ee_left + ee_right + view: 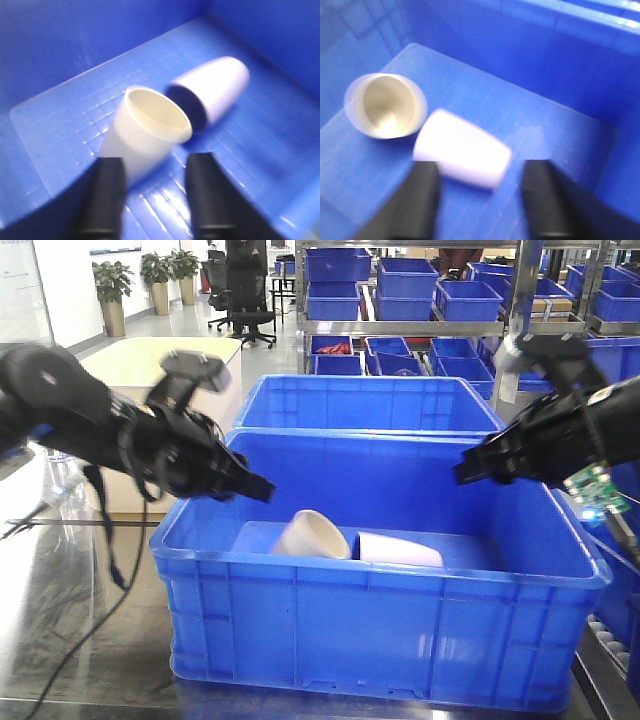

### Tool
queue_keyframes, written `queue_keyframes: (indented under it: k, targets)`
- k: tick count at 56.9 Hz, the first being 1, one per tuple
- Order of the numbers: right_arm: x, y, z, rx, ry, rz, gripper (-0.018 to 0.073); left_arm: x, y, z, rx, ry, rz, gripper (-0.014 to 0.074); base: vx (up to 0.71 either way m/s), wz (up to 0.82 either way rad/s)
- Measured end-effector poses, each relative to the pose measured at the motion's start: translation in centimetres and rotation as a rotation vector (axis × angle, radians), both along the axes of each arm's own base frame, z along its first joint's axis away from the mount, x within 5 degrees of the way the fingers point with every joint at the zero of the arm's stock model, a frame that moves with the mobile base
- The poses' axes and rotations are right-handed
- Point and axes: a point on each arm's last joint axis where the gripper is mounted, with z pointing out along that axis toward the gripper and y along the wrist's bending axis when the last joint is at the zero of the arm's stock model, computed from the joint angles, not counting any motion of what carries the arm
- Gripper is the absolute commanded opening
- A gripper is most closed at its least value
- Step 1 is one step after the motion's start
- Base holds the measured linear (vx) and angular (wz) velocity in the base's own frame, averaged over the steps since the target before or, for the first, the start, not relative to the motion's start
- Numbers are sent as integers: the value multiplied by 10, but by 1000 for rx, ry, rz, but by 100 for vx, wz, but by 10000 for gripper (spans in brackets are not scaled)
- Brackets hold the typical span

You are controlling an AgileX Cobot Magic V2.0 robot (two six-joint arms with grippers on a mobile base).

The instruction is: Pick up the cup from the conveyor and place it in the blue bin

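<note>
Left gripper (pixel 155 195): fingers spread, empty; cream cup (pixel 145 132) just ahead, leaning toward left finger
Right gripper (pixel 480 200): fingers spread, empty; white cup (pixel 462 150) ahead, long axis crosswise
Blue bin (pixel 400 585): holds both cups

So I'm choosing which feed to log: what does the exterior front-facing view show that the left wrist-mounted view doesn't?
Only the exterior front-facing view shows both arms over the blue bin, with the left claw and right claw above it, a second blue crate behind, shelf bins and office chairs.

Only the left wrist-mounted view shows the gridded bin floor close up and the claw's two dark fingers spread apart, holding nothing.

Both show a cream cup and a white cup lying in the bin.
</note>
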Motion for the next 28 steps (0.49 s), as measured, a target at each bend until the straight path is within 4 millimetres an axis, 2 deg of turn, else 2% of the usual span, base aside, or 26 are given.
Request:
queue_keyframes:
  k: [2, 9, 13, 16, 19, 24, 26, 28]
  targets:
    - [-9, -2, 7, -9, 4, -9, -17, -9, 3, 9, 11, -13, -6, -15, 0, 0]
    - [-49, -8, 33, -63, 16, -11, -10, -43, 16, 45, 37, -86, -2, -8, 0, 0]
    - [-77, -12, 49, -81, -13, -10, -9, -65, 24, 60, 25, -122, 4, -6, 0, 0]
    - [-100, -14, 57, -80, -47, -14, -9, -83, 29, 63, 19, -137, 11, -6, 0, 0]
    - [-121, -16, 58, -74, -82, -24, -9, -97, 34, 58, 18, -144, 21, -5, 0, 0]
    - [-171, -23, 55, -59, -198, -60, -9, -130, 47, 40, 16, -188, 45, -3, 0, 0]
    - [-187, -26, 48, -59, -236, -77, -9, -147, 53, 33, 6, -218, 52, -2, 0, 0]
    - [-200, -29, 35, -66, -266, -97, -9, -160, 57, 16, 0, -227, 66, -2, 0, 0]
